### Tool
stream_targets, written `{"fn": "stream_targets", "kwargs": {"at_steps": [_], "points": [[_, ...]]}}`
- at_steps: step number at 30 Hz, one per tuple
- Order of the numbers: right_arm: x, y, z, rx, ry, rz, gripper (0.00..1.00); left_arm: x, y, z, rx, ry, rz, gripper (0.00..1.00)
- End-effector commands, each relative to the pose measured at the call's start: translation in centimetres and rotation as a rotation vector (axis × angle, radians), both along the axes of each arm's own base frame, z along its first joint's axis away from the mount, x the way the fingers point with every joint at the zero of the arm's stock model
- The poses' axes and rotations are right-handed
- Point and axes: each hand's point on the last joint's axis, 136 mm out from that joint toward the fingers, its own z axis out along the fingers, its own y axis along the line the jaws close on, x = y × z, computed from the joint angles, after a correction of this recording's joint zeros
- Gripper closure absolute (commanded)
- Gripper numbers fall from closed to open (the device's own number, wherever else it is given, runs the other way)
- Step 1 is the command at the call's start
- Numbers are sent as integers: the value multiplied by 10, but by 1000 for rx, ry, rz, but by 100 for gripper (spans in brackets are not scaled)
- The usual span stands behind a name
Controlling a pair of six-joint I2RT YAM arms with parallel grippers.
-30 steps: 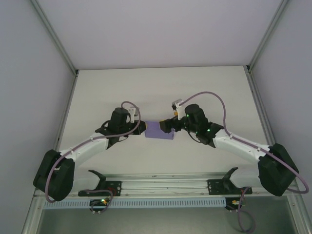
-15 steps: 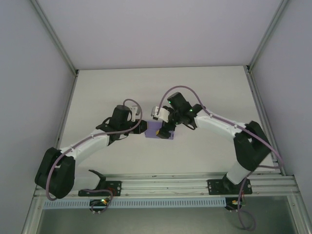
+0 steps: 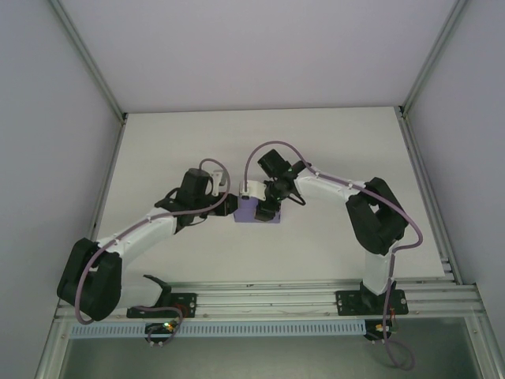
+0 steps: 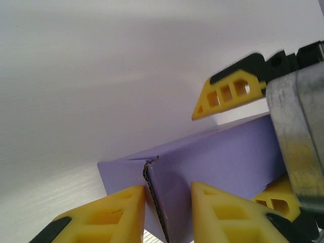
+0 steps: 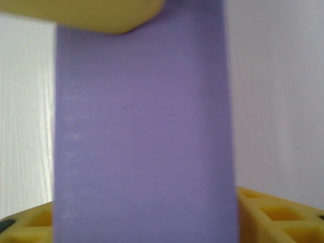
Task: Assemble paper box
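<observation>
Left wrist view, nearest first: the left claw (image 4: 168, 197) has a finger on each side of the raw end edge of the paper box (image 4: 217, 157), but I can't tell if it's actually pinching. The box is folded up, around the middle of the table (image 3: 158, 142). Further along, the right claw (image 4: 235, 152) brackets the box, one finger each side, and I can't tell its grip either. My worry is that if both are loose, the box slides or that end pops open. Squeeze too hard and the thin card buckles.

The box (image 3: 246, 212) is lying mid-table (image 3: 181, 142), between the two grippers. The left gripper (image 3: 231, 207) is straddling its left end, and the right gripper (image 3: 266, 210) is standing over it from behind, one finger on either side.
</observation>
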Motion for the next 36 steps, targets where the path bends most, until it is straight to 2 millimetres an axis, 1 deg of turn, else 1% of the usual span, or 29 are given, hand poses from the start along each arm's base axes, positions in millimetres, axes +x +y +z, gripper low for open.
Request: {"fn": "stream_targets", "kwargs": {"at_steps": [1, 2, 3, 5, 6, 7, 9, 10, 11, 12, 13, 14, 15, 17, 18, 19, 20, 22, 24, 26, 28, 30, 32, 34, 36], "points": [[1, -13, -16, -100, 7, -27, 61, -11, 20, -21, 99, 68, 19, 69], [3, -14, -15, -111, -6, -34, 68, -9, 21, -16, 92, 55, 30, 67], [6, -15, -13, -117, -21, -45, 71, -7, 23, -9, 84, 38, 38, 64], [13, -17, -4, -126, -76, -77, 71, -3, 28, 10, 70, -13, 61, 49], [22, -15, 3, -119, -133, -104, 72, -1, 31, 20, 68, -38, 78, 47], [31, -16, 11, -120, -195, -136, 74, 0, 36, 32, 68, -67, 95, 41], [53, -20, 28, -128, -340, -219, 71, 0, 48, 51, 86, -115, 142, 20], [67, -24, 37, -152, -440, -268, 71, 0, 58, 61, 103, -143, 179, 10], [79, -27, 44, -181, -537, -304, 69, 0, 69, 67, 123, -163, 226, 1], [91, -31, 50, -208, -636, -337, 68, -1, 81, 73, 142, -182, 280, 0], [101, -35, 52, -237, -726, -358, 67, -2, 94, 76, 162, -196, 336, 0], [110, -37, 52, -256, -794, -369, 63, -4, 106, 78, 180, -207, 383, 0], [117, -37, 52, -258, -852, -378, 61, -6, 116, 79, 194, -215, 424, 0], [123, -33, 40, -258, -930, -328, 61, -11, 134, 77, 210, -214, 492, 0], [123, -29, 34, -243, -963, -288, 58, -14, 139, 75, 210, -210, 514, 0], [121, -25, 28, -237, -985, -244, 58, -16, 142, 73, 209, -207, 522, 0], [119, -22, 23, -230, -1003, -216, 57, -18, 144, 71, 209, -201, 527, 0], [112, -20, 12, -235, -1004, -156, 53, -21, 147, 68, 211, -196, 534, 0], [100, -22, -3, -248, -964, -91, 45, -22, 149, 66, 211, -194, 544, 0], [87, -23, -11, -234, -920, -50, 34, -21, 148, 65, 206, -194, 539, 0], [69, -25, -21, -241, -846, 18, 21, -19, 146, 66, 206, -198, 526, 0], [57, -28, -23, -250, -785, 34, 11, -17, 146, 66, 220, -196, 522, 0], [49, -32, -22, -269, -739, 41, 5, -14, 146, 68, 227, -202, 525, 0], [39, -36, -21, -289, -679, 52, 0, -11, 145, 69, 231, -206, 527, 0], [25, -39, -15, -285, -593, 61, 0, -7, 144, 69, 239, -212, 523, 0]]}}
